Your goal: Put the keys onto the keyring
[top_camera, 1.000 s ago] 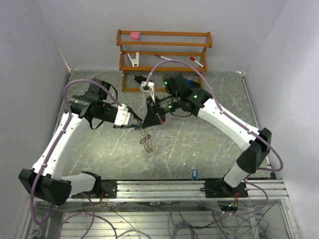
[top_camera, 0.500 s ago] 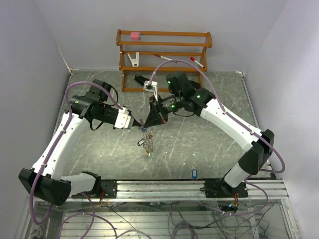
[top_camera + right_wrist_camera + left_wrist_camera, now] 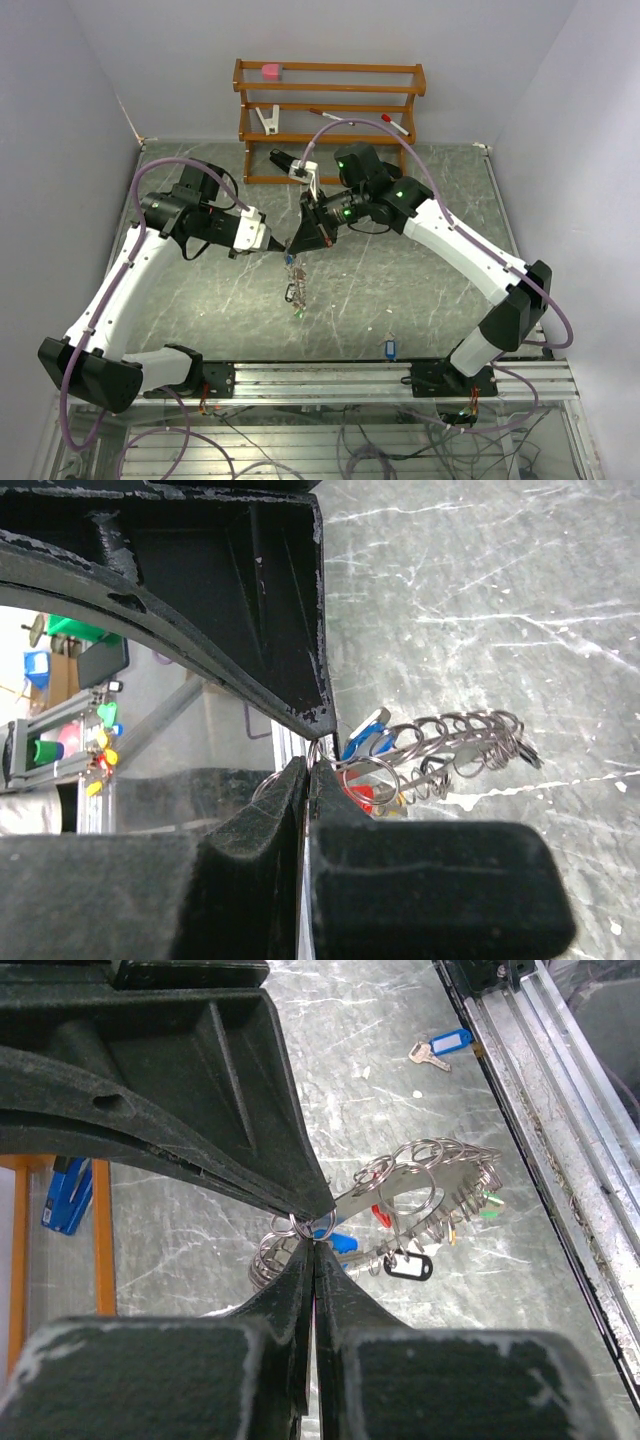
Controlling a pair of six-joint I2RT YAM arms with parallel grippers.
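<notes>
The keyring (image 3: 293, 283) is a bunch of thin metal rings and small keys with coloured tags, hanging under both grippers above the table. My left gripper (image 3: 281, 246) is shut on a small ring at its top, seen in the left wrist view (image 3: 313, 1238). My right gripper (image 3: 296, 248) meets it tip to tip and is shut on the same bunch (image 3: 308, 766). The rings trail off from the tips (image 3: 420, 1190) (image 3: 445, 742). One loose key with a blue tag (image 3: 389, 348) lies on the table near the front rail, also in the left wrist view (image 3: 443, 1048).
A wooden rack (image 3: 330, 100) stands at the back with a pink item, a white clip and a pen. A blue stapler (image 3: 65, 1195) sits by the rack's foot. The metal rail (image 3: 400, 375) runs along the front edge. Grey walls close both sides.
Both grippers have shifted slightly, and their tips still meet. The hanging bunch has swung a little and hangs straighter below them.
</notes>
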